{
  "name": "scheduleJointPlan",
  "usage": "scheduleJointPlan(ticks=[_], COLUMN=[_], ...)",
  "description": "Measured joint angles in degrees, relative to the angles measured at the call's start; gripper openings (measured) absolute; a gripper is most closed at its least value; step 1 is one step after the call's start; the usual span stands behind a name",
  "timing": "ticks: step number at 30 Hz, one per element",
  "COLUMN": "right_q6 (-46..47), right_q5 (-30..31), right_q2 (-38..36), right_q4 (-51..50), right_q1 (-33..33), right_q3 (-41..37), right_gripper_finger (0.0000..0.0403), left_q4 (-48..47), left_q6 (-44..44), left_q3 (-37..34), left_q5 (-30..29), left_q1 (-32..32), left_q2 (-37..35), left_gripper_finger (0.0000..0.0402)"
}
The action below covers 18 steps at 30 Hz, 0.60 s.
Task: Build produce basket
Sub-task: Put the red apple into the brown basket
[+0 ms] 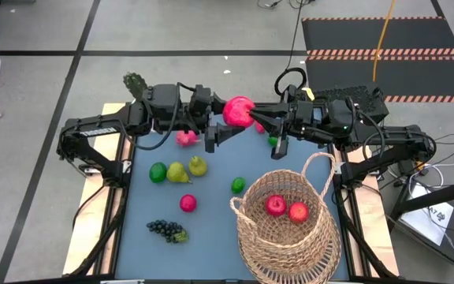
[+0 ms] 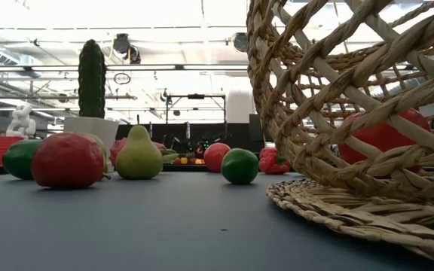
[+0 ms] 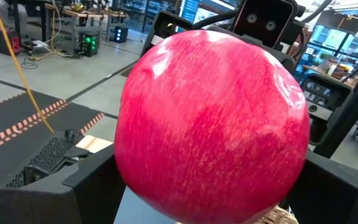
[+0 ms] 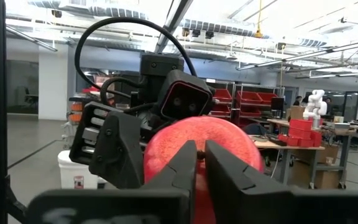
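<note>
Left hand point(image 1: 228, 125): holds a large pink-red fruit point(image 1: 239, 111) raised above the far middle of the surface point(image 1: 211, 213); its fingers stand wide, spread around the fruit's girth, so this is a grip on a broad thing, not a free hand.
Right hand point(image 1: 257, 118): reaches in from the opposite side, tips at the same fruit; in the right wrist view its two fingers point(image 4: 185, 163) are nearly together with only a thin slit between them, their tips overlapping the fruit point(image 4: 197, 152), and I cannot tell whether they pinch anything on it.
Held fruit, close up: fills the left wrist view point(image 3: 213, 124), round, glossy, no clear long axis.
Key relation: the two hands face each other across the fruit along the line between the arms, the fruit between them, with the left one carrying it.
Basket point(image 1: 290, 244): near-right part of the surface, on the right arm's side, handle arching toward the far edge; two red fruits point(image 1: 286, 208) already lie in it.
Direction to basket: from the held fruit, toward the near edge and to the right; the right arm is the nearer one.
Judgement: a pass to the right hand looks likely, but that hand's narrow gap cannot take so wide a fruit by the girth.
Loose produce: green lime point(image 1: 158, 172), two pears point(image 1: 187, 169), small green fruit point(image 1: 238, 184), red fruit point(image 1: 187, 203), grape bunch point(image 1: 166, 229), all on the surface left of the basket.
Other: cactus point(image 1: 135, 84) at the far-left corner.
</note>
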Motion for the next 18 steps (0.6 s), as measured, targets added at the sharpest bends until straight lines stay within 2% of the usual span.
scheduleJointPlan(ticks=[5,12,18], right_q6=[0.01,0.01,0.03], right_q5=[0.07,0.27,0.42], right_q2=[0.00,0.00,0.00], right_q4=[0.00,-1.10,-1.18], right_q1=[-0.02,-0.02,-0.04], right_q3=[0.00,0.04,0.04], right_gripper_finger=[0.0005,0.0003,0.0001], left_q4=[0.00,-0.13,-0.14], left_q6=[0.00,-0.06,-3.81], left_q3=[0.00,0.00,0.00], left_q5=[0.04,0.04,0.07], left_q1=[0.00,0.00,0.00], left_q2=[0.00,0.02,0.02], left_gripper_finger=[0.0363,0.0363,0.0363])
